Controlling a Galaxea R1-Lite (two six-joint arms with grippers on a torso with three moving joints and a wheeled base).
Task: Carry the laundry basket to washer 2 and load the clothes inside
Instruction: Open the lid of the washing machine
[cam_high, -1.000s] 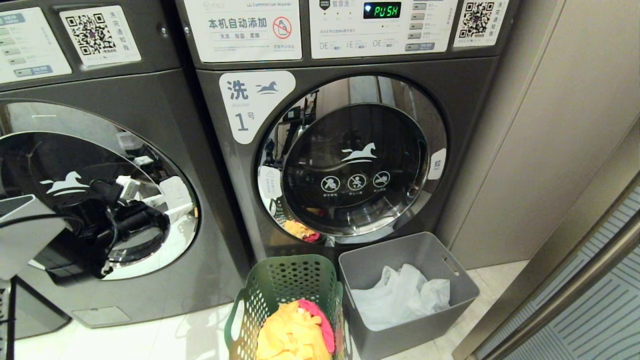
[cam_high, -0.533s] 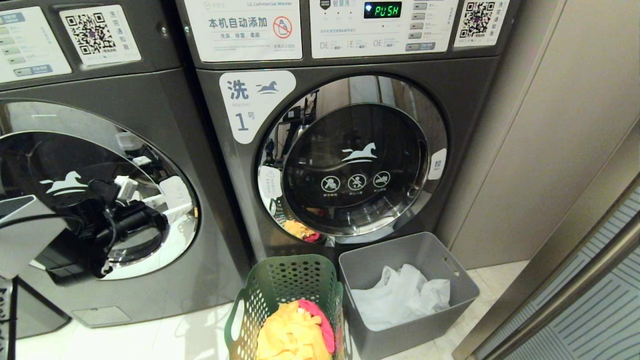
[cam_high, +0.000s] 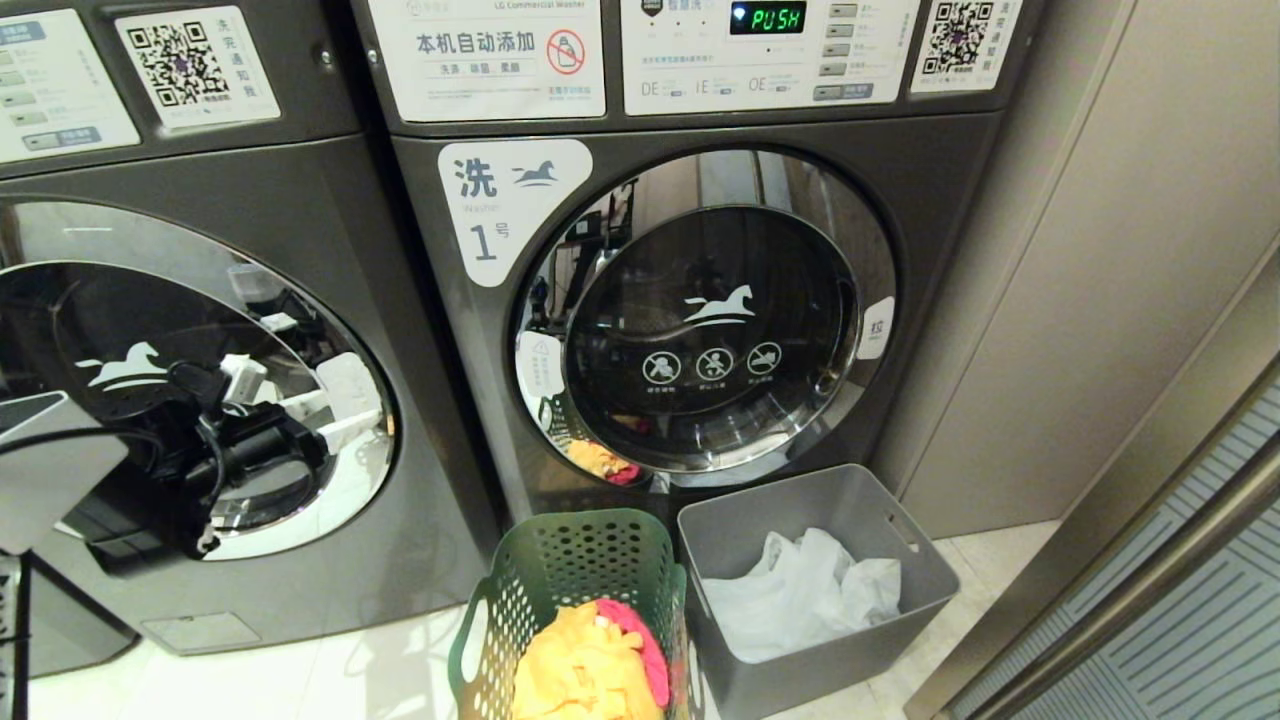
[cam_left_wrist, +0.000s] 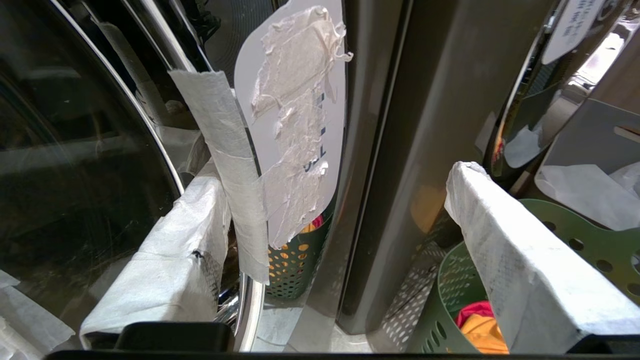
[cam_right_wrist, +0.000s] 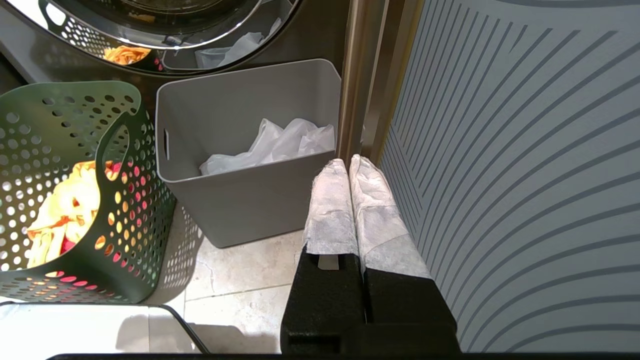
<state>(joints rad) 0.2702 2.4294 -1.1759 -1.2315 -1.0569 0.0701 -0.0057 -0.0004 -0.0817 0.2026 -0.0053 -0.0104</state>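
A: Where was the left gripper (cam_left_wrist: 345, 200)?
B: At the far left, up against the round glass door (cam_high: 190, 370) of the left-hand washer (cam_high: 330, 240), fingers (cam_left_wrist: 525, 265) spread wide, holding nothing.
A: And the laundry basket (cam_high: 560, 575)?
B: On the floor, lower and to the right of that gripper, well apart, with the clothes (cam_high: 590, 665) piled inside. It stood before the washer labelled "1" (cam_high: 930, 220), touching the grey bin (cam_high: 870, 505).
A: The right gripper (cam_right_wrist: 348, 165)?
B: Pressed together, empty, near the striped panel (cam_right_wrist: 525, 150), right of the bin.
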